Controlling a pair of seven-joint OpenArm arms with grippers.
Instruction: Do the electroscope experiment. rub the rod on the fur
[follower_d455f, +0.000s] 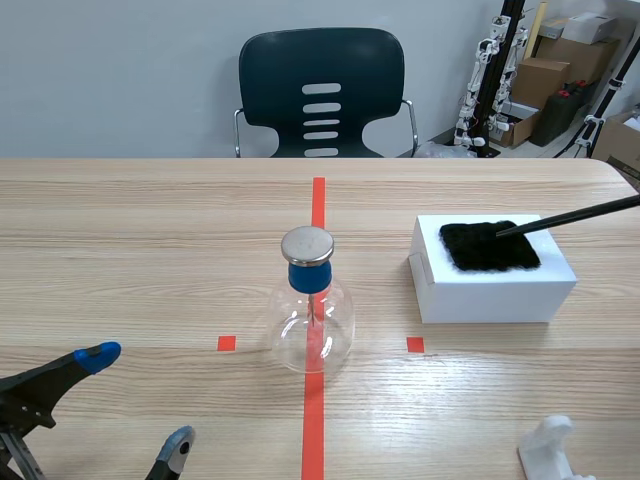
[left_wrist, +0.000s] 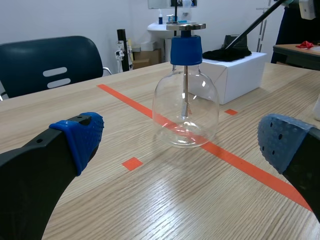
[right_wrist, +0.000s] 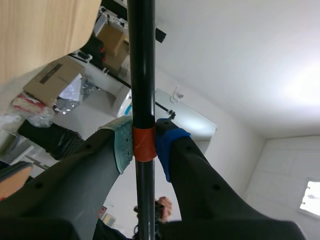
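Note:
A black rod (follower_d455f: 570, 217) slants in from the right, its tip resting on the black fur (follower_d455f: 488, 245) atop a white box (follower_d455f: 495, 285). In the right wrist view my right gripper (right_wrist: 144, 145) is shut on the rod (right_wrist: 141, 75) at an orange band. The glass flask electroscope (follower_d455f: 311, 305) with a blue stopper and metal disc stands at the table's middle on the red tape line. My left gripper (follower_d455f: 130, 405) hangs open low at the near left; in its wrist view the electroscope (left_wrist: 185, 100) stands ahead of its fingers (left_wrist: 80, 137), with the fur (left_wrist: 226, 54) and box beyond.
A dark chair (follower_d455f: 322, 92) stands behind the table's far edge. A white plastic stand (follower_d455f: 552, 450) sits at the near right corner. Cardboard boxes and equipment stand off the table at the back right.

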